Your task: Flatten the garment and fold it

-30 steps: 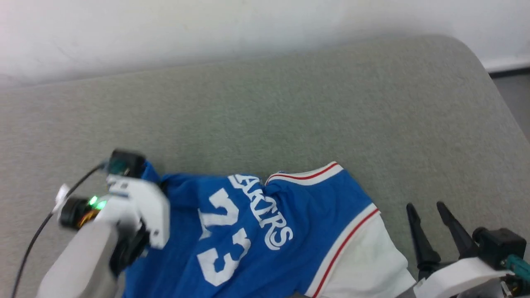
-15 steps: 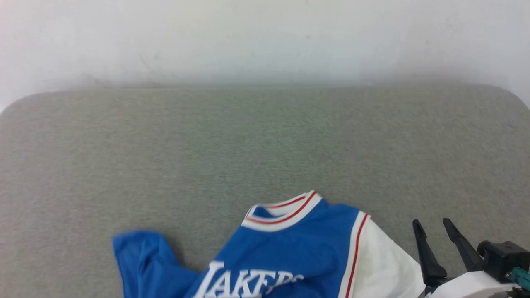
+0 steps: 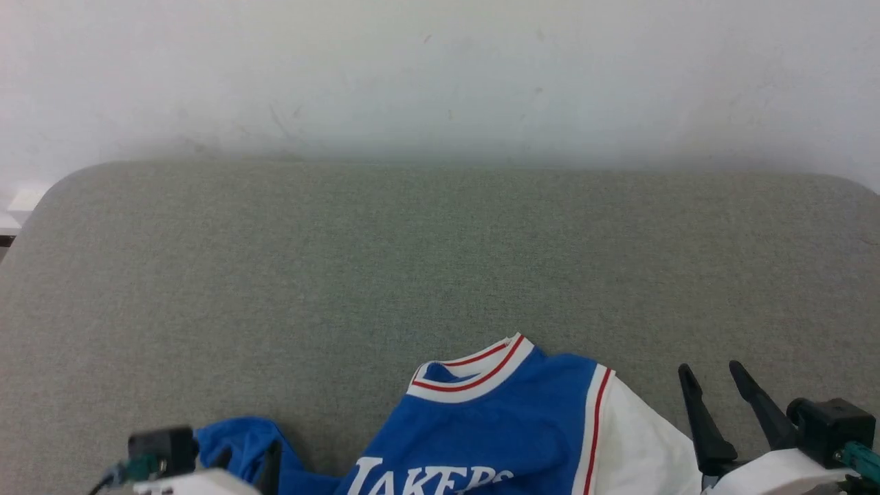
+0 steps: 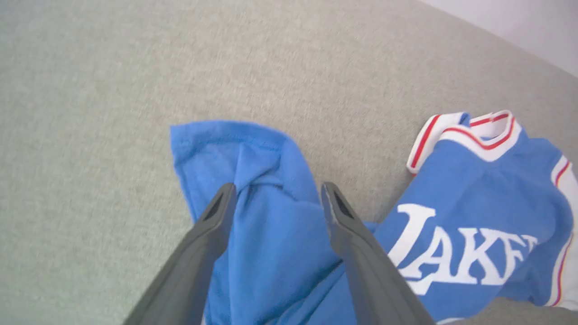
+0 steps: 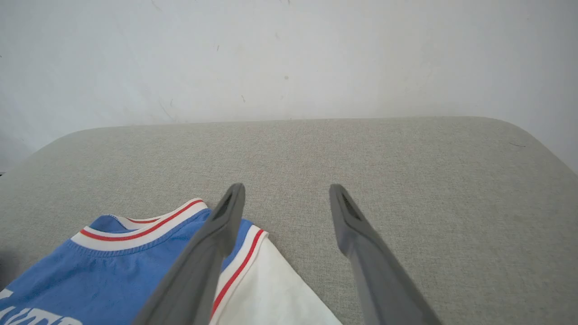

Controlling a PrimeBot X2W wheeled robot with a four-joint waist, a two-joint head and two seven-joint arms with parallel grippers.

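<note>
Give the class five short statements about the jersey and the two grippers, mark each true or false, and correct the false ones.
1. The garment lies fully spread on the grey surface. False: one blue part of it is bunched up on the robot's left.
2. The right gripper is open and holds nothing. True.
3. The left gripper is clamped on a white sleeve. False: its fingers stand apart, with bunched blue cloth seen between them.
4. The collar is white with a red stripe. True.
5. The white sleeve lies on the right gripper's side. True.
</note>
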